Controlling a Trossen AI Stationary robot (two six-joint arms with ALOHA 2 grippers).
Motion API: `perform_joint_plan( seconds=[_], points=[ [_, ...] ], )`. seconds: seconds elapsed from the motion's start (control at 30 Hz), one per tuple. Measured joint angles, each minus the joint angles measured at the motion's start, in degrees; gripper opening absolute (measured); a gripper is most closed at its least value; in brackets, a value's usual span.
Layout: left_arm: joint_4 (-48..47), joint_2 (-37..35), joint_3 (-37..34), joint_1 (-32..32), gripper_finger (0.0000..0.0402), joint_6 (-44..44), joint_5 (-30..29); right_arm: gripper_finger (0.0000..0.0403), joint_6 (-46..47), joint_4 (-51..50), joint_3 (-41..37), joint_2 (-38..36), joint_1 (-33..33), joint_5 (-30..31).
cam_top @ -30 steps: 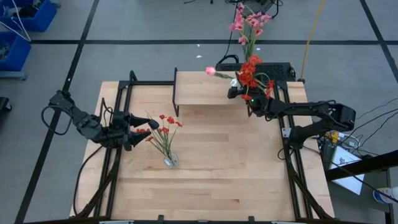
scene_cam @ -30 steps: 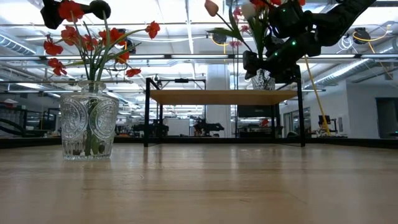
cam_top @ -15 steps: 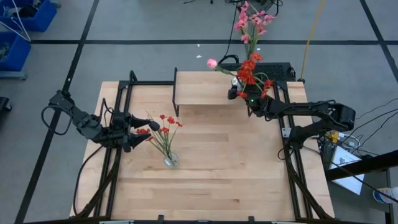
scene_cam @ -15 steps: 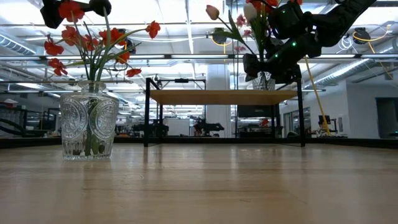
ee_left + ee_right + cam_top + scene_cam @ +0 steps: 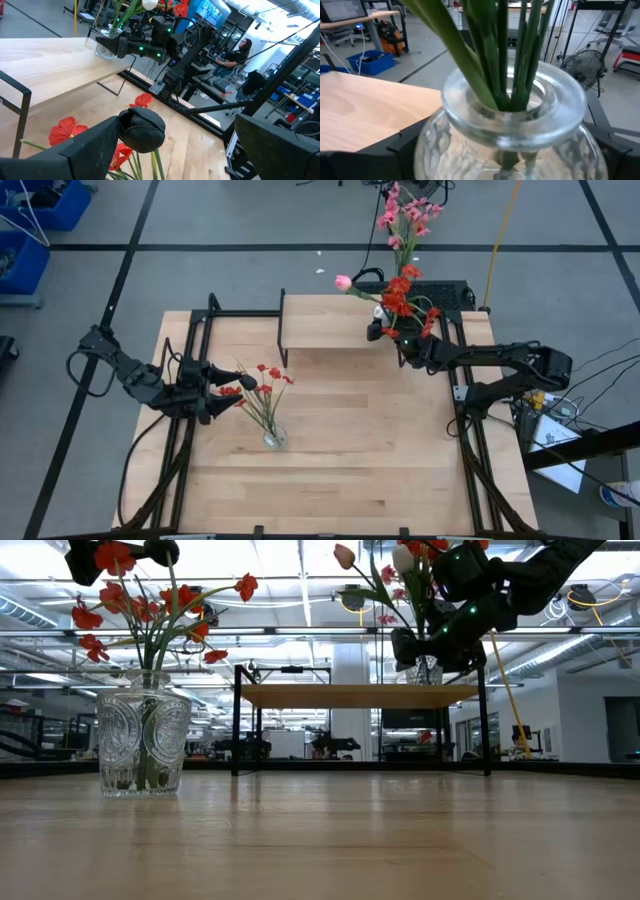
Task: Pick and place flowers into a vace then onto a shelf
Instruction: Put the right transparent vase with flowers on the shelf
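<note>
Flowers (image 5: pixel 398 292) standing in glass vase (image 5: pixel 512 131) — right gripper (image 5: pixel 400 345) clasping it over shelf (image 5: pixel 325 321) | left gripper (image 5: pixel 222 388) hovering wide apart.

Two matte black arms showing against the pale bench

The left arm (image 5: pixel 130 380) is trailing a looping black cable by its rear joint, and the right arm (image 5: pixel 500 360) is glowing with small green indicator lights near its wrist; both are ending in dark, tapered fingers.

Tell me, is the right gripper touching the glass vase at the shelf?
Touching. In the right wrist view, the right gripper's dark fingers press against both sides of the vase; the low view shows the gripper wrapped around it above the shelf.
</note>
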Motion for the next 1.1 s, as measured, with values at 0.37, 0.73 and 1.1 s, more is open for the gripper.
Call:
perform_joint_plan(
  seconds=[0.37, 0.73, 1.1],
  points=[
    [-0.02, 0.0, 0.0, -0.02, 0.0399, 0.0, 0.02, 0.0395, 1.42, -0.5, 0.0, -0.52, 1.91, 4.59],
    [-0.02, 0.0, 0.0, -0.01, 0.0399, 0.0, 0.02, 0.0399, -0.66, -1.18, 0.02, -0.53, 2.59, 9.09],
    [-0.02, 0.0, 0.0, -0.02, 0.0399, 0.0, 0.02, 0.04, 1.73, -0.92, 0.07, -0.53, 3.39, 10.32]
  ],
)
